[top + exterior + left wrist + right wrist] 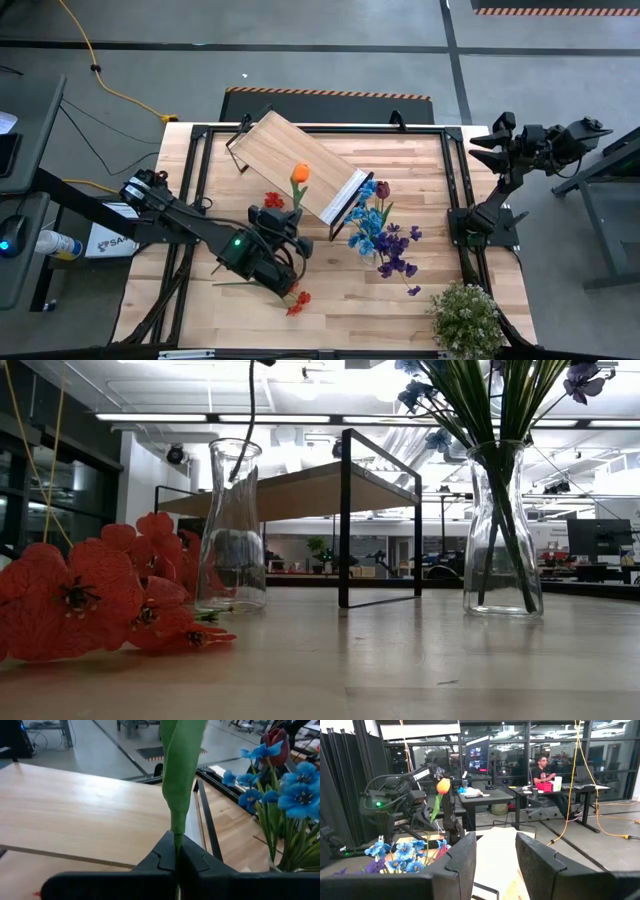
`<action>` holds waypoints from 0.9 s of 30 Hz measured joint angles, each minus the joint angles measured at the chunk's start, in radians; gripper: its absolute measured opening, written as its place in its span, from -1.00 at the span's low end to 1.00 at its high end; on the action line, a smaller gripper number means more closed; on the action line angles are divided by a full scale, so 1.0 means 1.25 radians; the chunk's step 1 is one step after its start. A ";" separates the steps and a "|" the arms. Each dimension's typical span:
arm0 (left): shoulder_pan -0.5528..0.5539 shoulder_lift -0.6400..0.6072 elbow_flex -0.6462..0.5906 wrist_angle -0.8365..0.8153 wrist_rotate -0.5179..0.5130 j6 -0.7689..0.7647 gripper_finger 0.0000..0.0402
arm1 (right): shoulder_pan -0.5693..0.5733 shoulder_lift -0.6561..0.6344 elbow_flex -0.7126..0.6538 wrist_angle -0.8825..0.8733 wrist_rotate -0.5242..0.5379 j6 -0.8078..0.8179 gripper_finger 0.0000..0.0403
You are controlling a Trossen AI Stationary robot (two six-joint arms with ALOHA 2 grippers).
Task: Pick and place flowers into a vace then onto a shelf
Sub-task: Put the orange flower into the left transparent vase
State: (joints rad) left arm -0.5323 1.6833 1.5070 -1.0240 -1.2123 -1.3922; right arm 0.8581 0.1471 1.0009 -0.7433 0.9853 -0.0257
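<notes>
Left tool (pixel 285 232) is pinched tight on a green stem (pixel 178 785), holding one orange tulip (pixel 300 172) upright over the table (pixel 400 290), near the shelf's front edge. Two red flower clusters lie flat on the wood: one (pixel 273 200) beside that tool, one (pixel 297 299) nearer the front edge. One shelf (pixel 300 165) sits angled mid-table. Right of it, one bunch of blue and purple flowers (pixel 378 235) with a single dark red head stands in a vase. One bushy pale plant (pixel 466 318) sits at the front right corner. Right tool (pixel 500 135) hangs spread and empty beyond the table's right rear corner.

The low view gives what the high one hides: two glass vases, one (pixel 232 530) with only a thin stem showing in it beside the red blooms, one (pixel 502 530) packed with stems. The left wrist view shows the jaws meeting on the stem. The right wrist view shows one seated person (pixel 542 770) at a desk in the room.
</notes>
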 joint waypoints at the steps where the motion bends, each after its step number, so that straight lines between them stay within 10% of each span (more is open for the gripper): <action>1: 0.000 0.000 0.000 0.002 0.002 0.000 -0.78 | 0.000 0.000 0.000 0.000 0.000 0.000 -0.36; 27: 0.000 0.000 0.000 0.005 0.077 -0.001 -0.53 | 0.000 0.000 0.000 0.000 0.008 -0.014 -0.35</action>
State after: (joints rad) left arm -0.5329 1.6833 1.5070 -1.0180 -1.1165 -1.3930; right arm 0.8580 0.1471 1.0009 -0.7433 0.9958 -0.0432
